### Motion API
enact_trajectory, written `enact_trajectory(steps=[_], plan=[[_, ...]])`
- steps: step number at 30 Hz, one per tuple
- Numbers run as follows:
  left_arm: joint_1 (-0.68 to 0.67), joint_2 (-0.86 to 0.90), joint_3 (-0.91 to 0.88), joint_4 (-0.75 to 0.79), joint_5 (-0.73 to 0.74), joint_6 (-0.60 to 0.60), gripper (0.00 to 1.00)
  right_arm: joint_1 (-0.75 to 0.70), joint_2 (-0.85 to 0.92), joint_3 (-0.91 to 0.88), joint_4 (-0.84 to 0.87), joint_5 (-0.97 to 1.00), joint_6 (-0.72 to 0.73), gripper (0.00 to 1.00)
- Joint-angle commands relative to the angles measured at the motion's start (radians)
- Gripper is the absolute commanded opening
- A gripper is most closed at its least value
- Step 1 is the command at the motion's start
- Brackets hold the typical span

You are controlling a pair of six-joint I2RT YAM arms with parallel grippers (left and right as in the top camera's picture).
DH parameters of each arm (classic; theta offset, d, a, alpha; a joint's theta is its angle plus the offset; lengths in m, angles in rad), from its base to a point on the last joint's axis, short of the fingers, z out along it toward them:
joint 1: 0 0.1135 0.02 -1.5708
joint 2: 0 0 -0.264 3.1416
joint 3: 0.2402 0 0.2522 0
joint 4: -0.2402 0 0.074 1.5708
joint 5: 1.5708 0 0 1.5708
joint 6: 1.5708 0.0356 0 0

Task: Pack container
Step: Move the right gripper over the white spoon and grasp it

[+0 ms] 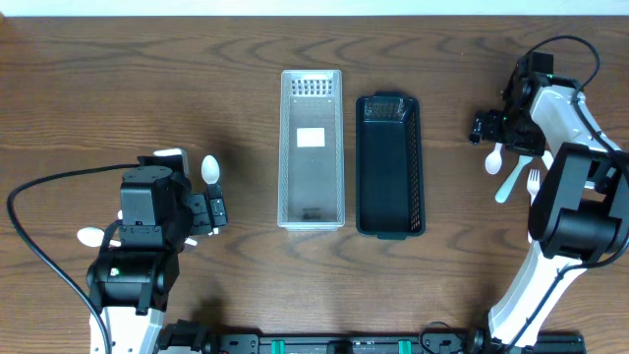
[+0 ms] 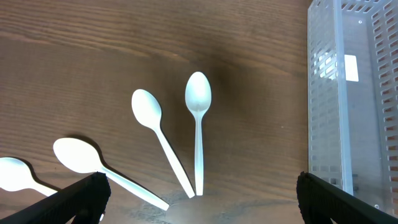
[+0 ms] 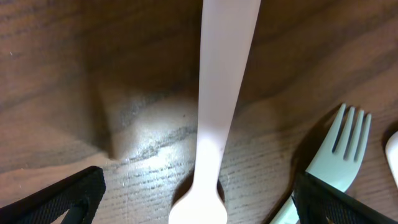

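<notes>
Left pincer [image 2: 202, 199] agape over four spoons [image 2: 198, 99], beside one clear bin [image 2: 348, 124]

Left tool [image 2: 199, 202] spread wide; right tool [image 3: 199, 202] apparently spread too.

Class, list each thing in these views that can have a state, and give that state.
clear container: open-topped, empty.
black container: open-topped, empty.
left gripper: open, holding nothing.
right gripper: open, astride a white utensil, not gripping.
spoons: lying loose, unpacked.
fork: lying loose, unpacked.
</notes>
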Motion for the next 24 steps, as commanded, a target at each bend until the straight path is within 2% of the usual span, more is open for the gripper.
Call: enact_trajectory(steps=[1, 17, 21, 24], plan=[[0.004, 0.002, 0.017, -0.002, 0.000, -0.009, 0.98, -0.001, 0.008, 0.018, 0.009, 0.013, 0.016, 0.99], [0.004, 0.002, 0.017, -0.003, -0.001, -0.009, 0.98, -0.001, 0.008, -0.055, 0.071, -0.002, 0.015, 0.97], [0.004, 0.002, 0.017, -0.003, 0.000, -0.010, 0.98, -0.001, 0.008, -0.066, 0.075, -0.002, 0.016, 0.91], [0.004, 0.002, 0.017, -0.003, 0.000, -0.009, 0.98, -0.001, 0.008, -0.082, 0.082, -0.002, 0.016, 0.83]])
